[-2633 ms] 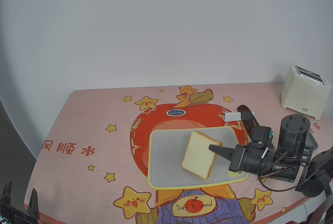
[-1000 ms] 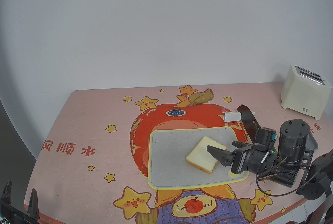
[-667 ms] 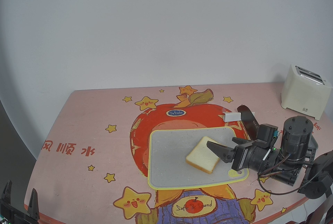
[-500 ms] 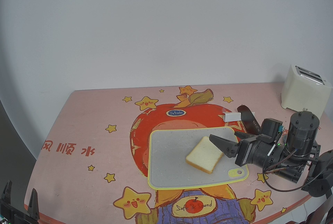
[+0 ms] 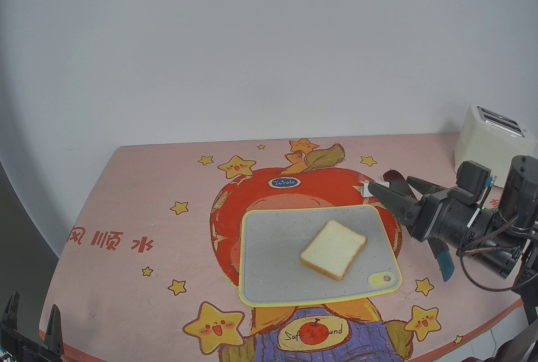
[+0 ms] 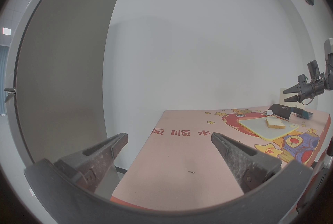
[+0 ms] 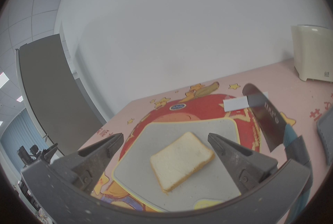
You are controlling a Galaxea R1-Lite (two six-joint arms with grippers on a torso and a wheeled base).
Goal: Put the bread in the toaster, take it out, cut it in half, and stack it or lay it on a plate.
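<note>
A slice of white bread [image 5: 333, 249] lies flat on the grey cutting board [image 5: 269, 245] with a yellow rim, free of any grip. My right gripper [image 5: 395, 189] hangs open and empty to the right of the board, raised over the knife. The knife's black blade [image 7: 265, 117] rests on a small white block [image 7: 236, 104]; its blue handle [image 5: 443, 262] pokes out below the arm. The cream toaster [image 5: 493, 147] stands at the far right corner. My left gripper [image 6: 170, 151] is open and empty off the table's near left corner. In the right wrist view the bread [image 7: 180, 160] lies between my open fingers, farther off.
A grey tray edge [image 7: 326, 134] lies right of the knife. The table [image 5: 168, 189] carries a pink cartoon mat with bare room on its left half. A plain wall stands behind it, and the table's front edge is some way from the board.
The right gripper lowered the tilted bread flat onto the board, let it go, then drew back to the right and upward over the knife. The left arm has kept still.
</note>
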